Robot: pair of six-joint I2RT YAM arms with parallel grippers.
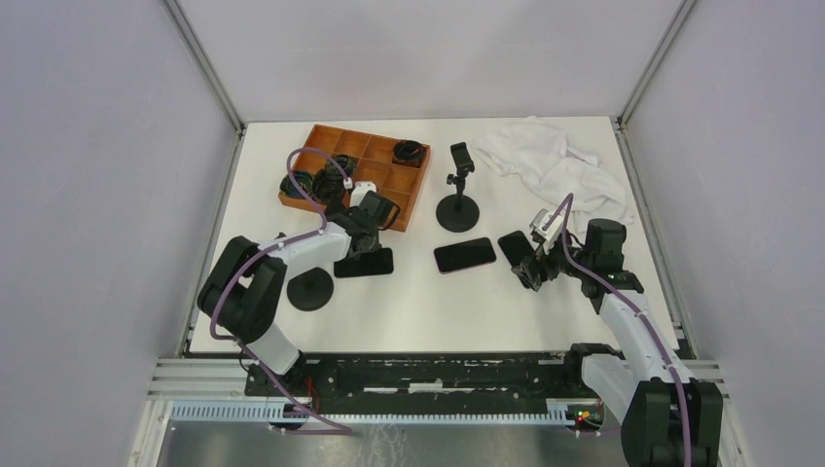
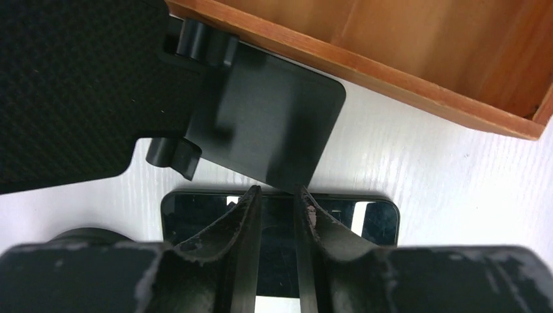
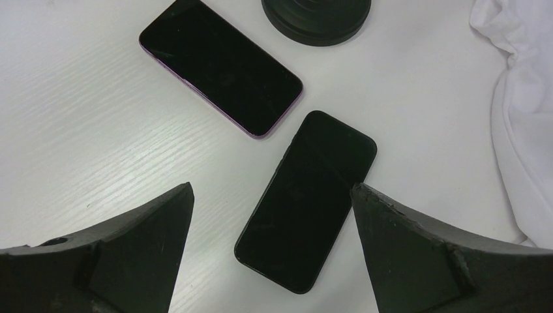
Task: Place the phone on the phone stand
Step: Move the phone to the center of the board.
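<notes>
My left gripper (image 2: 277, 193), jaws a narrow slit apart, has its tips at the edge of the stand (image 2: 261, 117); whether it grips, I cannot tell. The phone (image 2: 375, 220) lies flat beside the stand, under those tips. My right gripper (image 3: 272, 189) gapes empty.

This is a robotics lab cell. A white worktop (image 1: 418, 311) sits boxed in by plain pale panels (image 1: 97, 195) on aluminium posts (image 1: 207, 73). The left arm (image 1: 292, 255) and right arm (image 1: 632, 326), trailing purple cables (image 1: 291, 167), are bolted to a slotted metal rail (image 1: 195, 375) at its near edge.
</notes>
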